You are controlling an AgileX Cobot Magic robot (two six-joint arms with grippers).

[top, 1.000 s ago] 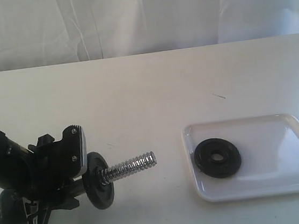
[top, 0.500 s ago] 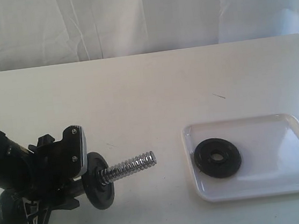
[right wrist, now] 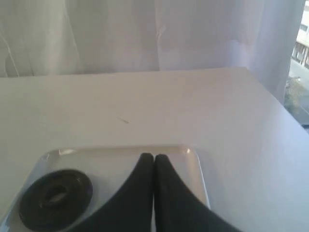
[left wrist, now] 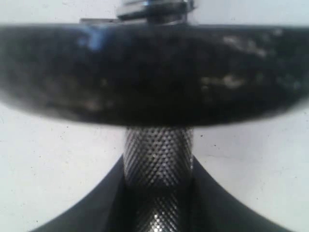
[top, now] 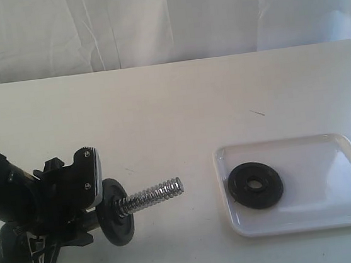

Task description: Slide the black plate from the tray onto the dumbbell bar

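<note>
A black plate (top: 255, 186) (right wrist: 55, 198) lies flat in the left part of the white tray (top: 317, 153) (right wrist: 106, 162). At the table's front left my left gripper (top: 85, 202) (left wrist: 158, 193) is shut on the knurled middle of the dumbbell bar (top: 151, 196) (left wrist: 158, 154). The bar is held off the table, its bare threaded end pointing right toward the tray. One fitted black disc (top: 116, 212) (left wrist: 154, 72) sits just beyond the fingers, another (top: 12, 255) at the bar's other end. My right gripper (right wrist: 154, 157) is shut on nothing in front of the tray; the exterior view does not show it.
A white curtain hangs behind the pale table (top: 179, 105). A small dark mark (top: 257, 112) lies on the tabletop behind the tray. The table's right edge runs well clear of the tray.
</note>
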